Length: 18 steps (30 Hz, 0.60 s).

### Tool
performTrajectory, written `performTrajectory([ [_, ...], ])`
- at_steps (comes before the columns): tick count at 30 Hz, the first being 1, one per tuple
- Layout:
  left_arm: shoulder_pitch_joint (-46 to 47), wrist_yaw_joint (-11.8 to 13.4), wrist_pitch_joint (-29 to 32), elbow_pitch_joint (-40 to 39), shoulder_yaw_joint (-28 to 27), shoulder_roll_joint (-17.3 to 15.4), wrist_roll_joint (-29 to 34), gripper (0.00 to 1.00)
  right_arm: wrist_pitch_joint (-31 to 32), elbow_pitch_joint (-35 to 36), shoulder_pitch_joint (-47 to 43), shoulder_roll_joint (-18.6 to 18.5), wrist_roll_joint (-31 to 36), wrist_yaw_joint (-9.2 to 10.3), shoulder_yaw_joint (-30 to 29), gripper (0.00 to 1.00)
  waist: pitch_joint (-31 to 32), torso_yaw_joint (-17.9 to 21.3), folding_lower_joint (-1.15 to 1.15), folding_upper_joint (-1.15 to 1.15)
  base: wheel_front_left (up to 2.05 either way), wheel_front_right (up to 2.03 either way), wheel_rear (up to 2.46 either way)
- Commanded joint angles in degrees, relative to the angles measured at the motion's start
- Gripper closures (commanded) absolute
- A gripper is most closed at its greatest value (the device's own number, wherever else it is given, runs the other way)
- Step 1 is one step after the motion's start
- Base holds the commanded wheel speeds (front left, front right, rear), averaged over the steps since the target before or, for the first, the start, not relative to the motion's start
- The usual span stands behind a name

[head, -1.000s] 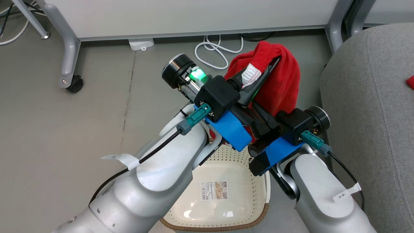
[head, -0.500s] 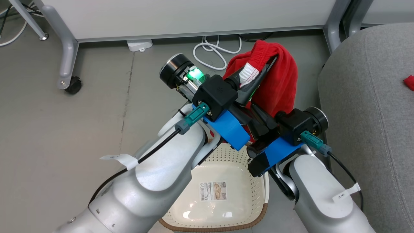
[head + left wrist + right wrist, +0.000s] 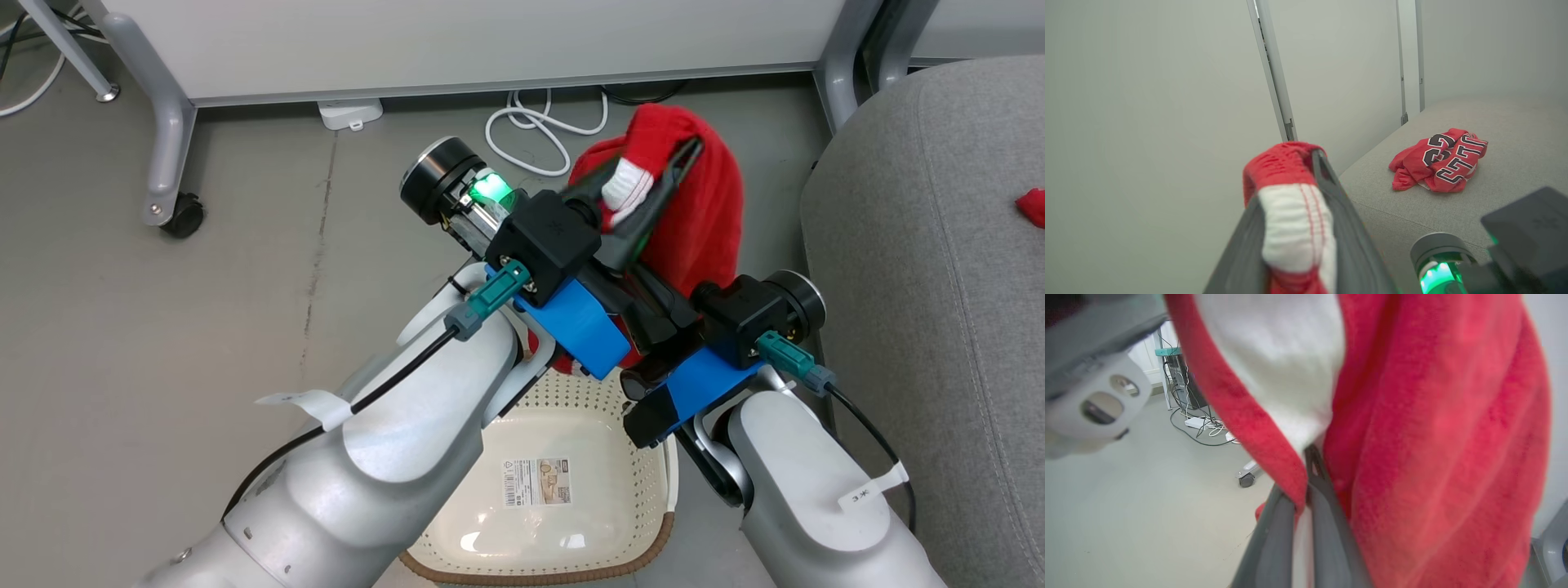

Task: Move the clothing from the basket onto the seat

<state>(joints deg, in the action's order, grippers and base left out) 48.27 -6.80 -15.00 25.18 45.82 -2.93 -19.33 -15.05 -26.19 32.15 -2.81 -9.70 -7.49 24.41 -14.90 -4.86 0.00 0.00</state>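
Both grippers are being clamped on the striped red garment [image 3: 710,220] up by the laundry basket [image 3: 645,457], left gripper [image 3: 657,159] slightly parted, right gripper [image 3: 1300,477] fully closed. Jersey [image 3: 1439,165] is being left on the sofa seat [image 3: 1515,122].

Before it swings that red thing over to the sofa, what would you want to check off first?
1. Grip of the right tool, shut on the striped garment: ok.
2. Grip of the left tool: its fingers flank the white band, but how firmly, cannot tell.
3. Garment's lower end clear of the basket: hidden behind the arms, cannot tell.
4. Free room on the seat: bare grey fabric beside the jersey, ok.
5. Nothing else left in the basket: visible floor is bare, the rest is hidden, cannot tell.
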Motion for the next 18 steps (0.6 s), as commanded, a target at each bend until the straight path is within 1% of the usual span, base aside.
performTrajectory([
  [1,0.14,0.39,-0.27,0.00,-0.22,0.05,0.26,0.00,-0.19,0.32,-0.09,-0.15,-0.22,-0.01,0.07,1.00,0.01,0.05,0.00,0.00,0.00,0.00,0.00],
  [10,-0.52,0.30,-0.27,0.53,-0.77,0.04,1.41,0.00,-0.19,0.99,-0.86,-0.15,-0.34,-0.02,-0.15,1.00,0.15,0.43,0.00,0.00,0.00,0.00,0.00],
  [13,-0.73,0.22,-0.27,0.80,-1.05,-0.02,1.65,0.00,-0.19,1.60,-1.06,-0.16,-0.06,-0.02,-0.82,1.00,0.13,0.75,0.00,0.00,0.00,0.00,0.00],
  [18,-1.54,0.04,-0.27,1.60,-1.78,-0.99,2.09,0.00,-0.19,3.44,-1.54,-0.15,0.99,-0.02,-3.21,1.00,-0.26,2.37,0.00,0.00,0.00,0.00,0.00],
])
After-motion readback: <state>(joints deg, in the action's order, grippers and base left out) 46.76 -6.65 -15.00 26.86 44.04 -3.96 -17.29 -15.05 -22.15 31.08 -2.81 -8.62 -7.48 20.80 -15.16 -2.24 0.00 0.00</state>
